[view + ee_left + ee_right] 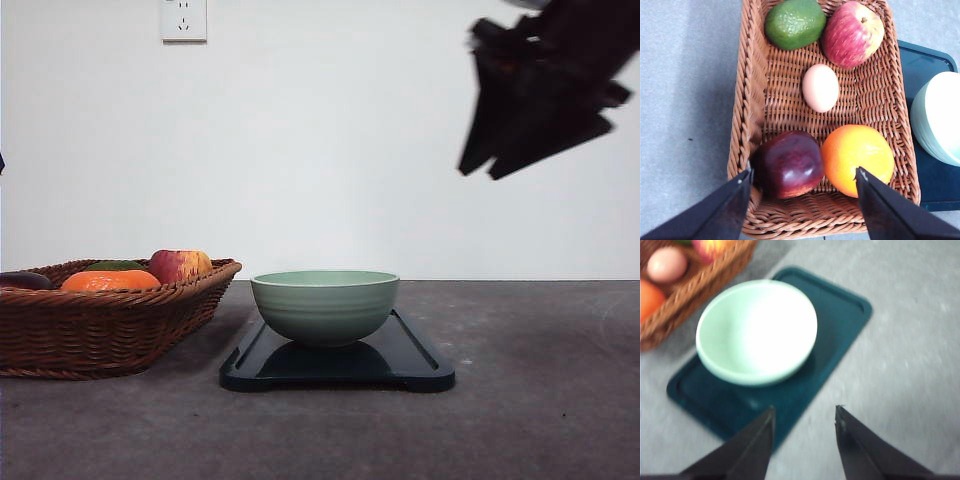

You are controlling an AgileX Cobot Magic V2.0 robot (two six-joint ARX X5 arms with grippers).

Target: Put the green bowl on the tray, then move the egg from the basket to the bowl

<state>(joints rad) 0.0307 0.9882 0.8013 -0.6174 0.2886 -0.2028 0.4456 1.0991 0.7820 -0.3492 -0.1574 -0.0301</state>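
Green bowl [325,305] sits on tray [415,352], so first step looks done. Egg [820,88] lies mid basket [747,100], left of tray. Our left gripper [803,176] hangs above, wide open, holding nothing. Right gripper [804,413] open, high up right. Next we must reach egg between fruits, squeeze softly.

1. A grey, faintly mottled table [540,400] is seen carrying everything.
2. The basket [100,330], brown woven wicker, is set directly on it at the left.
3. The tray [420,365], dark and flat, is laid just beside the basket.
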